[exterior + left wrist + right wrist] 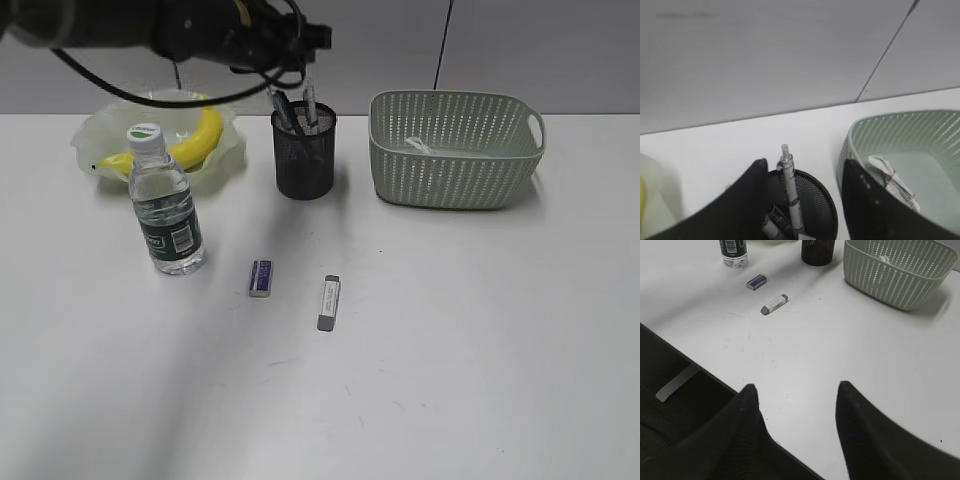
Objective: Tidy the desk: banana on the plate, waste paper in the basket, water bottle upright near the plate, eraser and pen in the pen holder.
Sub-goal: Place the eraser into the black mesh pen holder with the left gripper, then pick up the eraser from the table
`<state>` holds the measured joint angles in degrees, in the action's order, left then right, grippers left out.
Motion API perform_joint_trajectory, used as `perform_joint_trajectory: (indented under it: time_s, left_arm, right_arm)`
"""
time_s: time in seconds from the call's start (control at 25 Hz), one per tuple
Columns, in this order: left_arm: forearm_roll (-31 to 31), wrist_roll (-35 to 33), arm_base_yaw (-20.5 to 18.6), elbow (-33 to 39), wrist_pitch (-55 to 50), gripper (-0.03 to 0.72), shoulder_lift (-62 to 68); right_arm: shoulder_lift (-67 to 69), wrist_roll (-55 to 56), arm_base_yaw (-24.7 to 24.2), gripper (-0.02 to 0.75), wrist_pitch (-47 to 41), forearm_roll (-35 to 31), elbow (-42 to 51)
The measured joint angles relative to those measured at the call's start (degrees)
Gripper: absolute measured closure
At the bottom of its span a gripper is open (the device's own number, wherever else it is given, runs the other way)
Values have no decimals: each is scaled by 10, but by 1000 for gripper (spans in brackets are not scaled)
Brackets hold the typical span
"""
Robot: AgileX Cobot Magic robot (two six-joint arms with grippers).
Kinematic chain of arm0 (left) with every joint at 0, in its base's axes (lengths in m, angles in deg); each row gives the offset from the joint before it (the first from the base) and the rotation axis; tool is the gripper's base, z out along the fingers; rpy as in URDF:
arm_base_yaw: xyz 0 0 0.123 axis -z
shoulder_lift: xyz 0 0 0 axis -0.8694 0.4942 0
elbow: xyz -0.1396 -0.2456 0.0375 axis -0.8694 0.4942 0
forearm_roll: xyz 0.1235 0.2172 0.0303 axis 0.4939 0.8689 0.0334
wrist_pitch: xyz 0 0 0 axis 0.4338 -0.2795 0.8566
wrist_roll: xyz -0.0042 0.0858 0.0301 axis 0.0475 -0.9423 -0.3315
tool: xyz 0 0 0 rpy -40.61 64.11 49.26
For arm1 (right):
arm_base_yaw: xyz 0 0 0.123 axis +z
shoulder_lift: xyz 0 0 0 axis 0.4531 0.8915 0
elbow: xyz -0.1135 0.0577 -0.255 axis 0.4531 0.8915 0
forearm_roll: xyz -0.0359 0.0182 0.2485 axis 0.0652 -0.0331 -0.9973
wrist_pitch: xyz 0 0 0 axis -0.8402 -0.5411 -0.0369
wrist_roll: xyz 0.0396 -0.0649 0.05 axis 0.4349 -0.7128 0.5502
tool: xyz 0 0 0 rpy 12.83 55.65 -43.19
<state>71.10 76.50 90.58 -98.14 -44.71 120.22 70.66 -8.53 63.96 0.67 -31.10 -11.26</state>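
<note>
Two dark fingers of the left claw (802, 200) stand spread apart directly over the pen holder (304, 150), gripping nothing; a pale pen (791, 195) stands upright in the cup between them, with darker pens beside it. Just right of the cup sits the basket (455, 150), and the waste paper (892, 181) lies on its floor. Left of the cup, the banana (185, 142) rests in the plate (230, 150), and the water bottle (165, 205) stands upright just in front of the plate, its white barcode patch showing but no words readable. On the bench (450, 350) in front of the cup lie a small blue eraser (261, 277) and a longer grey-and-white eraser (328, 301), slightly apart; their printing is too small to read. The right claw (795, 412) hangs over the near bench edge, fingers spread wide and empty.
</note>
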Motion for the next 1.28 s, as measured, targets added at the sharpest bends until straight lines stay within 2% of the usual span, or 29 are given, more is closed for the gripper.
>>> perform_joint_trajectory:
  time_s: [0.24,0.44,0.6,0.68,0.8,0.96,1.28]
  left_arm:
    - [20,0,0,0,-149,326,-139]
    - [42,-9,0,0,-362,326,-267]
    - [41,-57,0,0,-547,326,-345]
    - [34,-88,0,1,-594,326,-381]
    - [4,-121,0,30,-607,326,-462]
    - [-19,-131,0,112,-610,328,-589]
    - [-46,-132,0,370,-614,360,-867]
  right_arm:
    - [0,0,0,334,0,0,0]
    - [0,0,0,333,0,0,0]
    - [0,0,0,333,0,0,0]
    - [0,0,0,333,0,0,0]
    - [0,0,0,334,0,0,0]
    - [0,0,0,334,0,1,0]
    - [51,0,0,334,30,0,-15]
